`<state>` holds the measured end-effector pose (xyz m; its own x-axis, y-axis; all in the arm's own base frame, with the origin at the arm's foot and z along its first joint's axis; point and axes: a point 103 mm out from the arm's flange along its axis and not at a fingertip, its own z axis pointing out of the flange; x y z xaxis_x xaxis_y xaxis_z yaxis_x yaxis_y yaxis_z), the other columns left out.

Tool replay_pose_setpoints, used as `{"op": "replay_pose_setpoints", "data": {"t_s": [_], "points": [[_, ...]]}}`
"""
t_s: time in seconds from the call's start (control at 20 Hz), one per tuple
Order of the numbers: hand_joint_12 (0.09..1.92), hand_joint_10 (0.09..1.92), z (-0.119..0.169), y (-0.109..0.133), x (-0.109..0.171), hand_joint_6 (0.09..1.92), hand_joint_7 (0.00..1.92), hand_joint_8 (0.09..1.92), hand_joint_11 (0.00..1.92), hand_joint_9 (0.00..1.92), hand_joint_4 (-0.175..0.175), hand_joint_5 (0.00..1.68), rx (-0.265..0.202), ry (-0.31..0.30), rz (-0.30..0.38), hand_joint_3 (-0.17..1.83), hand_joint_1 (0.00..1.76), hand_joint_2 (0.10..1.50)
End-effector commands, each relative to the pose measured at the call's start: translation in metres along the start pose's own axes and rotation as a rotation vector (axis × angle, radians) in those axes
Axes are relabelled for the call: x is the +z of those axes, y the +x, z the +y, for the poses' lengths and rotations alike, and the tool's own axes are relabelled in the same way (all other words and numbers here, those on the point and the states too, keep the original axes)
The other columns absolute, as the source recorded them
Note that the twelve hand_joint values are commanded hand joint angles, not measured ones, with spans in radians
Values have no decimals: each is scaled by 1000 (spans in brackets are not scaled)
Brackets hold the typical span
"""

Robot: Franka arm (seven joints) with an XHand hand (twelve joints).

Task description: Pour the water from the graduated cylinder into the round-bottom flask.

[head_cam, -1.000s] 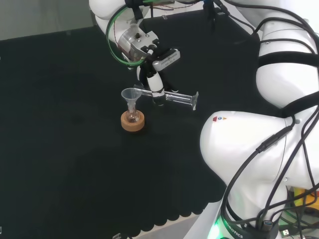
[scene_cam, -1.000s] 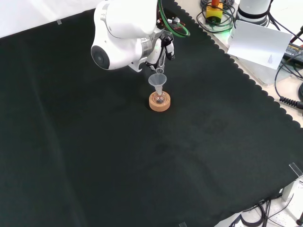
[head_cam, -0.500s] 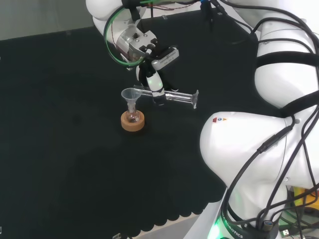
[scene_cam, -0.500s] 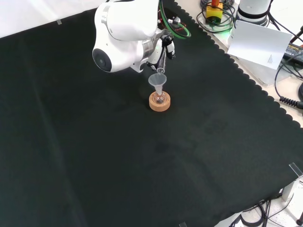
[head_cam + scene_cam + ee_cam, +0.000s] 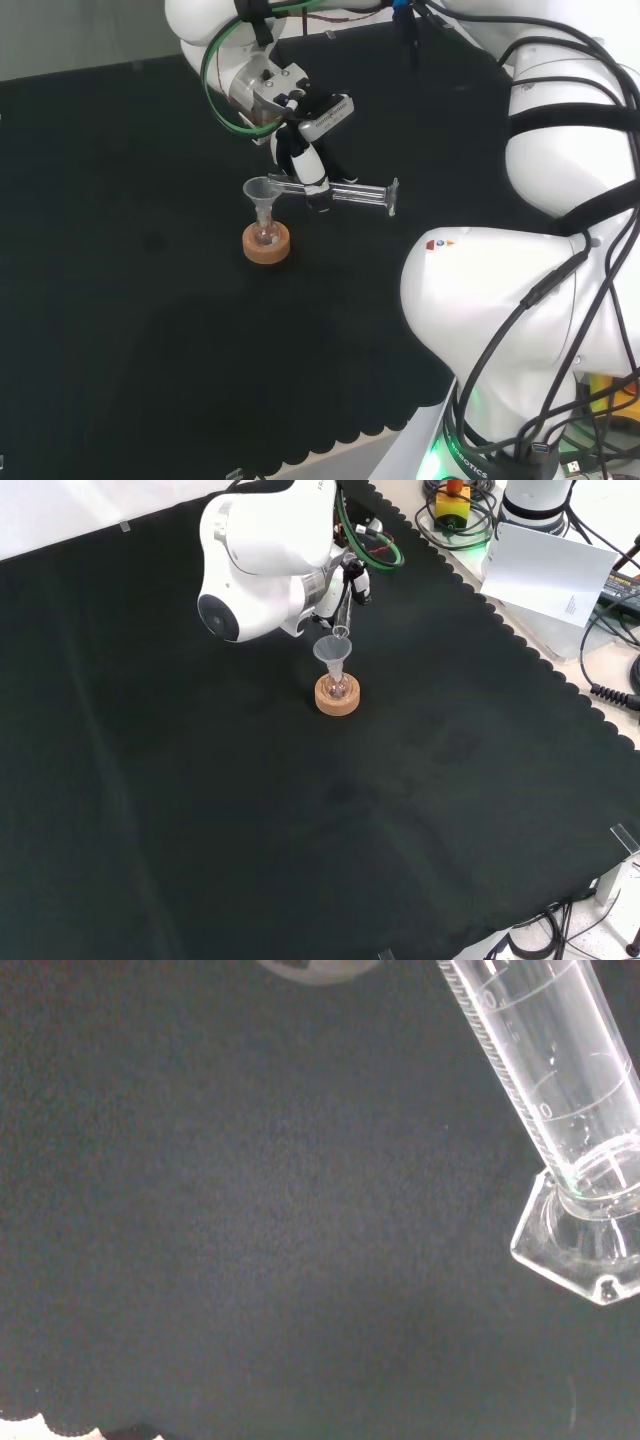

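The hand (image 5: pixel 303 165) is clasped round the graduated cylinder (image 5: pixel 345 193), fingers curled on the glass tube, and it holds the cylinder lying nearly level above the worktop (image 5: pixel 120 280) in the head view, its mouth at the left over the clear funnel (image 5: pixel 263 193) and its angular foot out to the right. The funnel sits in the neck of the small round-bottom flask (image 5: pixel 266 236), which rests in a cork ring (image 5: pixel 267 246) on the black cloth. From the front view the big white arm link (image 5: pixel 262 555) stands before most of the hand, yet the cylinder's mouth (image 5: pixel 340 630) shows just above the funnel rim (image 5: pixel 332 650), with the flask (image 5: pixel 338 688) and cork stand (image 5: pixel 337 698) directly below, near the middle of the cloth toward the far side. The wrist view brings the cylinder (image 5: pixel 555 1090) up close (graduation lines clear on the wall, the clear foot at its end) over the dark cloth; whether water is still inside I cannot tell.
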<state>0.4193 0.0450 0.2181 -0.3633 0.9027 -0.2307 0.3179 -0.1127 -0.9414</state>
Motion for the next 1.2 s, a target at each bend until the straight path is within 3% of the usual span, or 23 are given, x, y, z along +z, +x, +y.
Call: {"op": "replay_pose_setpoints", "data": {"t_s": [0.05, 0.5, 1.2], "points": [[773, 87, -3, -1, -2, 1097, 950, 1088, 1219, 1493, -175, 905, 16, 9, -4, 0, 1250, 1144], [770, 87, -6, -2, -4, 1095, 952, 1086, 1221, 1494, -175, 907, 42, 24, -21, 0, 1251, 1143], [766, 87, -9, -7, -3, 1090, 956, 1081, 1224, 1496, -175, 910, 38, 22, -29, -1, 1252, 1141]]}}
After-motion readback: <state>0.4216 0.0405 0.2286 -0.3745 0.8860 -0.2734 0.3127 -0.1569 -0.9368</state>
